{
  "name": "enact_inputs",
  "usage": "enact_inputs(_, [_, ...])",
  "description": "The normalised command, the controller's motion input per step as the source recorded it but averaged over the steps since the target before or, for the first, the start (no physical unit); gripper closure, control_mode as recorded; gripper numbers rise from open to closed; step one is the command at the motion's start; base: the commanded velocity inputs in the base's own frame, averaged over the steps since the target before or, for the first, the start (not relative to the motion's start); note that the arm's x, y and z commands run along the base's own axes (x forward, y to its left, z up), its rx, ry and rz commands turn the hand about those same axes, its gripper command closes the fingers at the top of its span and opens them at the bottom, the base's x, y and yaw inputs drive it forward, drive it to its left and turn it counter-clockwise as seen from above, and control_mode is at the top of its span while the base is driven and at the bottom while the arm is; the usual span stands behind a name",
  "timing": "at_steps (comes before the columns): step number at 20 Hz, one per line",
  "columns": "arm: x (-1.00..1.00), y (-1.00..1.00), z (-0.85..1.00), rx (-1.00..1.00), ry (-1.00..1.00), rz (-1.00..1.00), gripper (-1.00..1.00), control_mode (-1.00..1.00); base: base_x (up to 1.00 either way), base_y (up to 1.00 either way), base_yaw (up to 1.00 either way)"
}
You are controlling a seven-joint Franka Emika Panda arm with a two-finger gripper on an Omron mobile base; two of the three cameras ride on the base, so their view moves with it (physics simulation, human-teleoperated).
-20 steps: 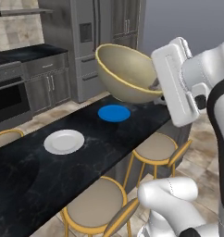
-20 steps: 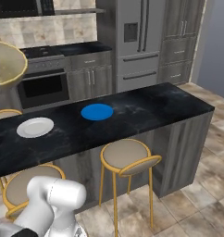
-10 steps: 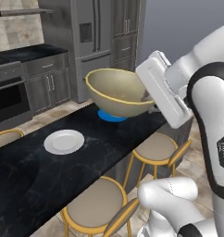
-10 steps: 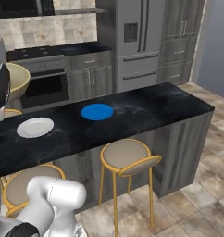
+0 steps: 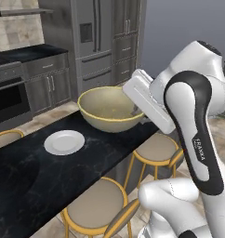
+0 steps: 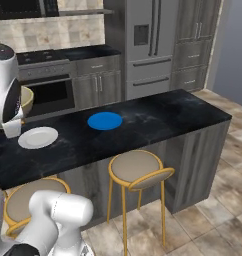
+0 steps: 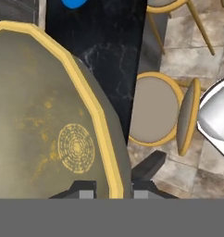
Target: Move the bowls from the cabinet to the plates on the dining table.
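My gripper [image 7: 115, 189] is shut on the yellow rim of the tan bowl [image 5: 110, 109], one finger inside and one outside. The bowl [image 7: 49, 134] hangs mouth-up well above the dining table [image 5: 35, 176], to the right of the white plate [image 5: 64, 142] in the left base view. A sliver of the bowl [image 6: 26, 100] shows beside the arm in the right base view. The blue plate [image 6: 105, 120] lies farther along the table [image 6: 163, 112]; in the hand view its edge [image 7: 74, 3] peeks out beyond the bowl's rim. The white plate [image 6: 38, 137] is bare. The cabinet is out of view.
Round stools with yellow frames stand along the table's near side [image 5: 96, 207] [image 5: 157, 148] [image 6: 136, 167] [image 7: 155, 109]. Behind the table are an oven [image 6: 50, 95], grey drawer units [image 6: 98, 85] and a tall fridge [image 6: 148, 45]. Tiled floor lies to the right.
The arm has swung the bowl down and to the left, from tilted high up to level and lower, still well above the table; the plates have not moved.
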Motion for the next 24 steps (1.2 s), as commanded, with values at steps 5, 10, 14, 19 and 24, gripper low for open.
enact_inputs(5, [0.35, 0.14, -0.37, 0.0, -0.01, 0.14, 1.0, -1.0, 0.0, 0.0, 0.0])
enact_inputs(10, [0.41, 0.1, -0.3, -0.01, 0.02, 0.11, 1.0, -1.0, 0.0, 0.0, 0.0])
enact_inputs(14, [0.41, 0.08, -0.22, -0.07, 0.06, 0.07, 1.0, -1.0, 0.0, 0.0, 0.0])
enact_inputs(19, [0.4, 0.14, -0.23, -0.07, 0.03, 0.07, 1.0, -1.0, 0.0, 0.0, 0.0])
enact_inputs(24, [0.36, 0.16, -0.19, -0.01, -0.02, 0.07, 1.0, -1.0, 0.0, 0.0, 0.0])
